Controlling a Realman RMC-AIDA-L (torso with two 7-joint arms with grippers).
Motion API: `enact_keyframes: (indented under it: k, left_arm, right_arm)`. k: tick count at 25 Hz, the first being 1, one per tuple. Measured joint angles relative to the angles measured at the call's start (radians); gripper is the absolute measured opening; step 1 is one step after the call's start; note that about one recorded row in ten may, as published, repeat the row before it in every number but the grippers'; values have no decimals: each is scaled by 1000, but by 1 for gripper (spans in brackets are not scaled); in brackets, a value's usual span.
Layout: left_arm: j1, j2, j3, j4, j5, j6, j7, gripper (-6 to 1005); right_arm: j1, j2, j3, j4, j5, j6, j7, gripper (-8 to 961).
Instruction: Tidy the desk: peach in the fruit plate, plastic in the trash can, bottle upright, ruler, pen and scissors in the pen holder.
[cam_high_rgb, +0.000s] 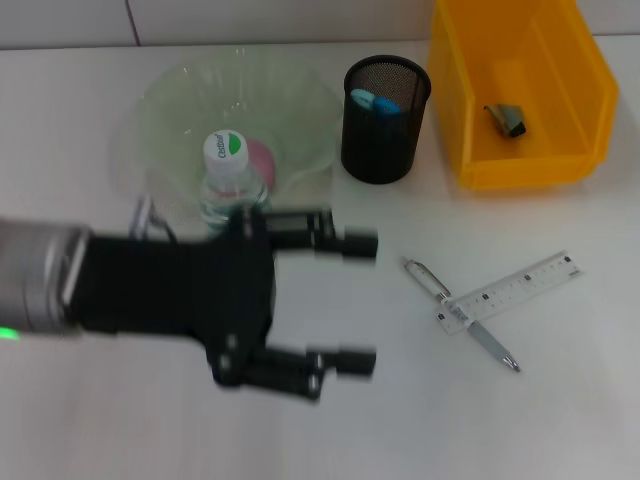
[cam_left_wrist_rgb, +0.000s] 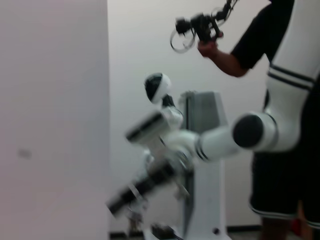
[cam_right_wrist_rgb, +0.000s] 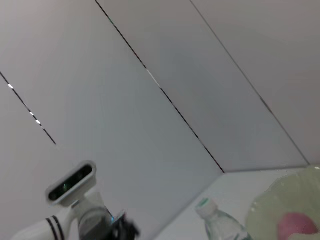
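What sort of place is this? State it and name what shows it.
Probably a robot lab staged as a desk: a white table with a mesh pen holder, ruler and yellow bin, and a person standing by the robot's body.

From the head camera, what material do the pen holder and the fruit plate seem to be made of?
The pen holder looks like black metal mesh with a matte finish: its wall shows a fine grid. The fruit plate appears to be clear, pale green glass or plastic, glossy, since the table shows through its wavy rim.
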Motion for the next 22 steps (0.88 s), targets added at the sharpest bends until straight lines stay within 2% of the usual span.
enact_keyframes:
  k: [2,4,5,6,7,8,9,11,12,13,14,17,22]
  left_arm:
    - [17,-1,23,-28,15,-6,27,779]
    - [57,-5,57,-106,29,-29,144,779]
    - [65,-4,64,-236,30,-48,265,779]
    - [65,-4,64,-236,30,-48,265,780]
    - [50,0,60,-323,31,-63,298,780]
    - [50,0,60,-323,31,-63,298,780]
    - [50,0,60,-323,31,-63,298,780]
    - [25,3,61,-416,32,-138,327,780]
    - [24,3,62,-421,32,-156,327,780]
    - [24,3,62,-421,32,-156,327,779]
    - [24,3,64,-425,32,-174,327,779]
    - [24,2,65,-428,31,-227,302,778]
    - [24,1,50,-431,24,-234,263,776]
  right_arm:
    - [8,1,-2,-42,0,1,38,658]
    - [55,9,-38,-240,-46,3,175,658]
    - [70,9,-62,-288,-67,2,202,658]
    - [70,9,-62,-288,-67,2,202,658]
    - [104,2,-115,-360,-112,2,253,658]
    - [104,2,-115,-360,-112,2,253,657]
    - [148,-10,-158,-397,-165,2,309,657]
    - [172,-16,-182,-408,-195,2,330,657]
    - [215,-23,-234,-431,-263,11,335,657]
    - [215,-23,-234,-431,-263,11,335,657]
    - [251,-23,-283,-458,-336,35,309,657]
    - [282,-21,-329,-481,-383,59,233,657]
    - [320,-21,-388,-500,-461,69,89,656]
